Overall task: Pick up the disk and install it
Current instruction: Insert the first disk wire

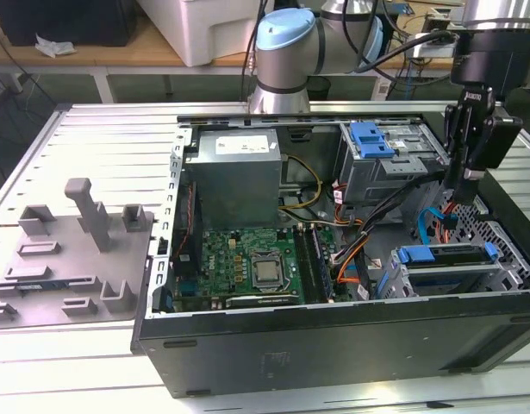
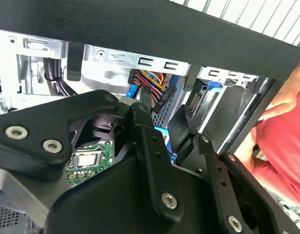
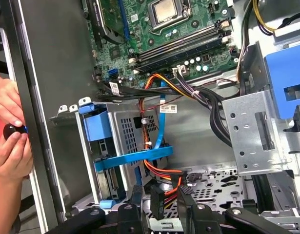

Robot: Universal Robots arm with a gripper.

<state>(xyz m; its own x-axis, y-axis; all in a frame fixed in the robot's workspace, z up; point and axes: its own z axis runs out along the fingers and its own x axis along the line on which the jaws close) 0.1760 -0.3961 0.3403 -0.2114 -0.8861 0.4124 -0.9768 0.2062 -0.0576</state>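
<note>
Item: disk [image 1: 445, 256], blue-framed, sitting in the drive cage [image 1: 506, 278] at the exterior view's right. Likely dense, rigid and shock-sensitive; grip it by the blue carrier edges. Your gripper [image 1: 458, 185] hovers just above, fingers closed on a black cable connector.
</note>
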